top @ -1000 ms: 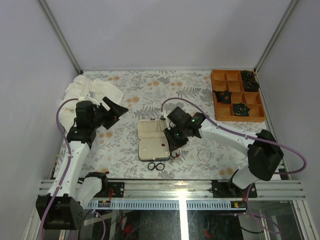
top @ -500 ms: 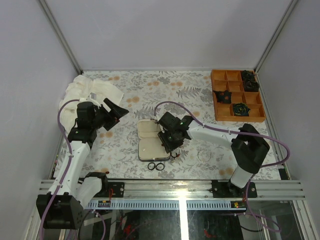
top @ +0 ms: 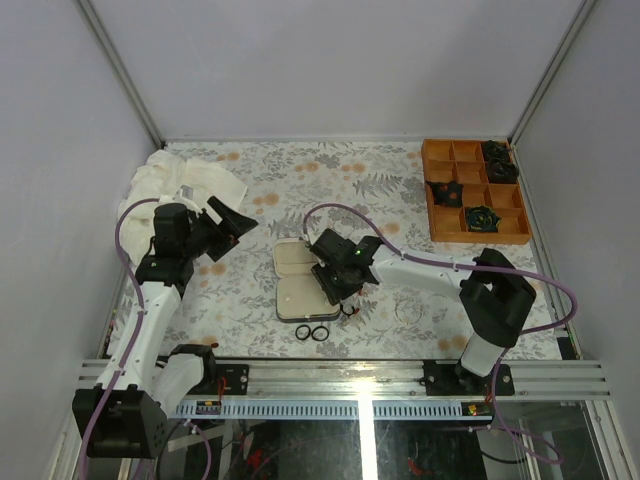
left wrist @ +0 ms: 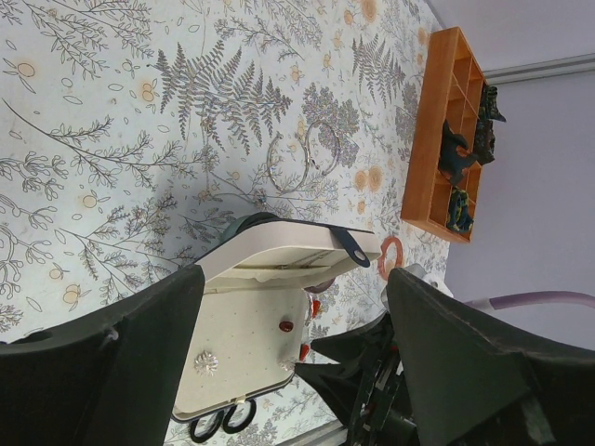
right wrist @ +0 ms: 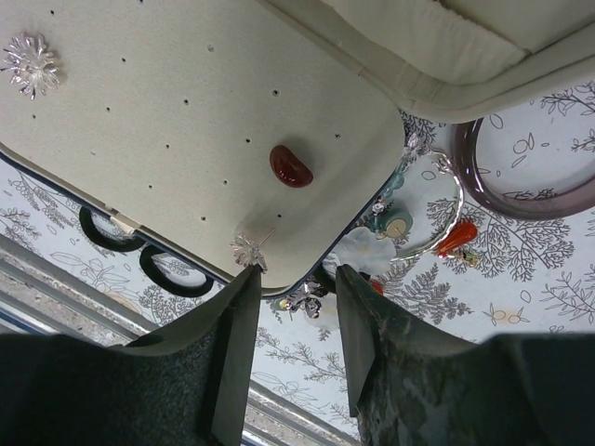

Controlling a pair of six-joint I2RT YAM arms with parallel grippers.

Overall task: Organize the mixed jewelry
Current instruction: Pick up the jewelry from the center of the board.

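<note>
The open navy case (top: 297, 283) lies mid-table, cream lining (right wrist: 186, 121) up. On the lining sit a red earring (right wrist: 291, 165) and two silver flower studs (right wrist: 30, 63) (right wrist: 249, 249). My right gripper (right wrist: 297, 274) is open over the case's near right corner, its left fingertip beside a silver stud, nothing held. More mixed jewelry lies beside that corner: a white flower piece (right wrist: 358, 251), a green bead (right wrist: 395, 223), a red drop (right wrist: 457, 237), a reddish-brown bangle (right wrist: 530, 177). Two black rings (top: 312, 333) lie in front of the case. My left gripper (top: 235, 222) hangs wide open and empty, left of the case.
An orange divided tray (top: 440, 190) with black rosettes stands at the back right. A white cloth (top: 185, 180) is bunched at the back left. Thin silver wire hoops (left wrist: 302, 158) lie behind the case, and another hoop (top: 408, 312) lies right of it.
My right gripper has slid left to the case's near right corner and its jaws have widened. The left arm has not moved.
</note>
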